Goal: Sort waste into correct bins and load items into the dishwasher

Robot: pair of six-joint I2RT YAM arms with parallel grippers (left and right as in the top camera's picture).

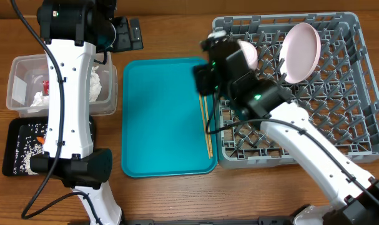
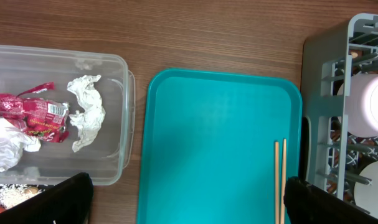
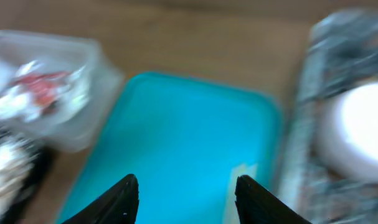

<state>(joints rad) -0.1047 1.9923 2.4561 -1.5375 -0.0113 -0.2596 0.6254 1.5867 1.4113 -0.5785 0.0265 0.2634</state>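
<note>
dark fingertips (image 3: 127, 199) of my right claw (image 3: 187, 200) stand apart at the bottom of the blurred wrist view, with nothing between them but the teal tray (image 3: 176, 143) and the pale blur of the chopsticks. the chopsticks (image 1: 208, 125), the only loose thing on that tray, lie side by side along its right edge, just beside the raised rim and the dish rack (image 1: 358, 94). my claw hangs over the end farthest from my base. i judge the step in hand is picking them up for the rack.

to do it well i want my fingers across the pair, not along it. one goes either side, nearer the middle than the tip, so the sticks lift level. they are thin wooden rods on slick moulded plastic, so they may roll or scissor apart if i close unevenly. closing slowly should press them together. the rim leaves little room for the outer finger, so i would come straight down.

the rack is grey plastic, a grid of upright pegs. a round glossy plate (image 1: 300, 53) stands tilted in it, and a white bowl (image 3: 357, 130) sits near the far left corner. my left claw (image 2: 189, 205) is wide apart and empty, looking down on the clear tub (image 2: 123, 124), which holds a shiny red wrapper (image 2: 27, 112) and crumpled tissues (image 2: 86, 118). the flat black tray (image 1: 14, 144) holds white grains.
</note>
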